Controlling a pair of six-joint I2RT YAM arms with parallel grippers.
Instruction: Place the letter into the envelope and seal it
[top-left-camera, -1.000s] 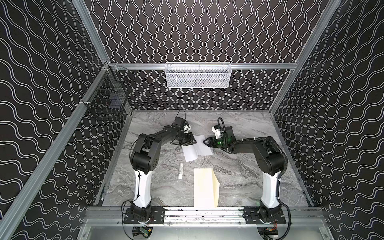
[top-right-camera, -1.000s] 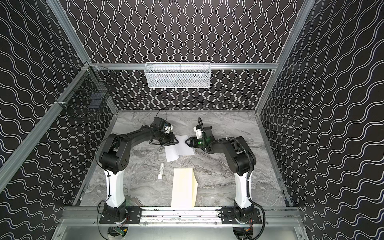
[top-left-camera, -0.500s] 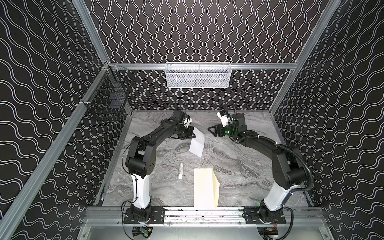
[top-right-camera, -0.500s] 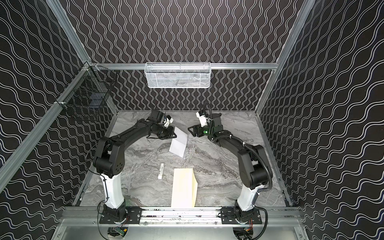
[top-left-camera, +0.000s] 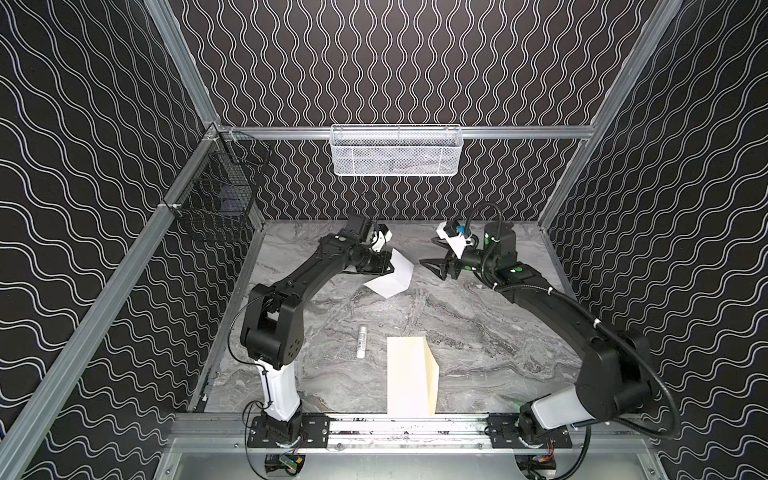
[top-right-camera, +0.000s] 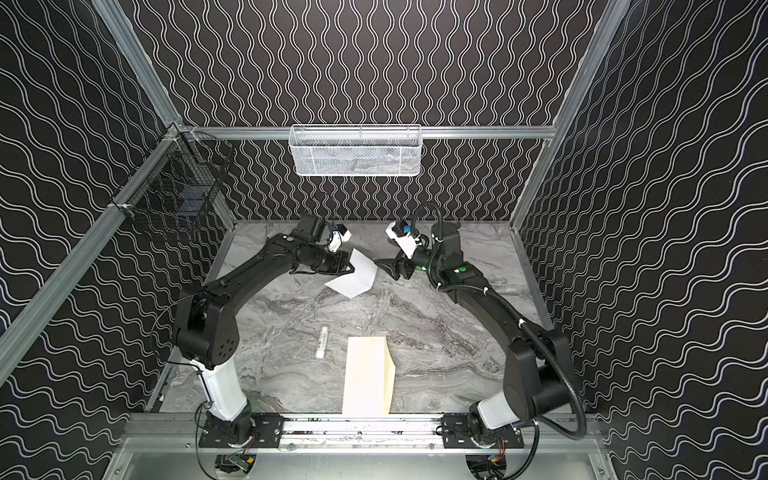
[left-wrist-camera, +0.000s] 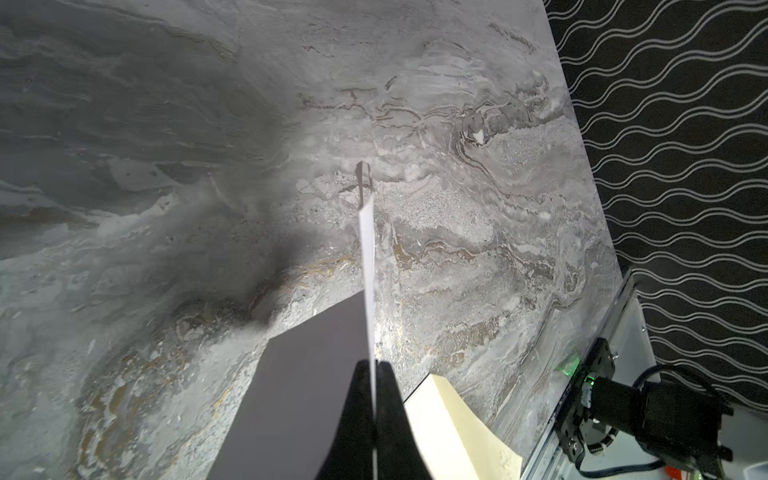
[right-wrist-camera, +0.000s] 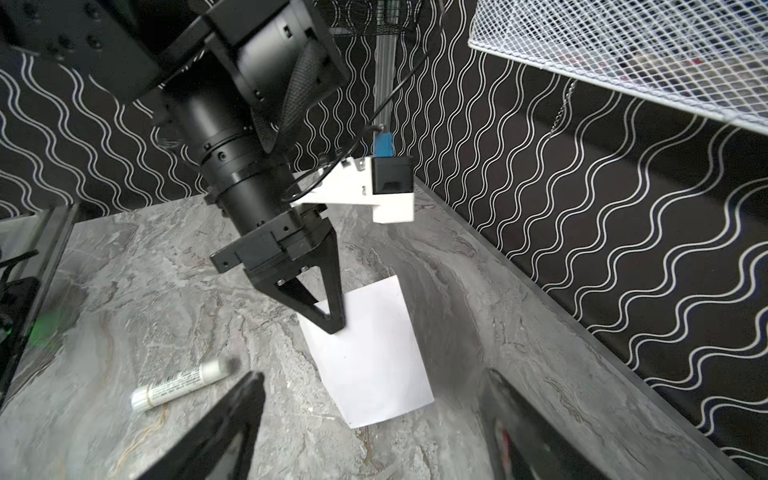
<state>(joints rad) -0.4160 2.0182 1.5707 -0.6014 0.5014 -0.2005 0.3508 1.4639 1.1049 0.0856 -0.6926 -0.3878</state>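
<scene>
The white letter (top-left-camera: 392, 277) (top-right-camera: 353, 276) hangs above the back of the marble table, pinched at its upper edge by my left gripper (top-left-camera: 387, 269) (top-right-camera: 350, 268), which is shut on it. In the left wrist view the letter (left-wrist-camera: 368, 249) runs edge-on out of the shut gripper (left-wrist-camera: 375, 370). My right gripper (top-left-camera: 433, 267) (top-right-camera: 385, 266) stands open just right of the sheet, apart from it. In the right wrist view the letter (right-wrist-camera: 374, 353) hangs in front of its open gripper (right-wrist-camera: 372, 376). The cream envelope (top-left-camera: 409, 378) (top-right-camera: 365, 378) lies near the front edge, its flap raised on the right.
A small white stick (top-left-camera: 362, 341) (top-right-camera: 322, 342) lies on the table left of the envelope. A white wire basket (top-left-camera: 397, 149) hangs on the back wall and a black wire basket (top-left-camera: 216, 203) on the left rail. A metal rail (top-left-camera: 415, 419) borders the front.
The left gripper closed on the letter and lifted it off the table toward the back. The right gripper opened wider and rose higher above the table.
</scene>
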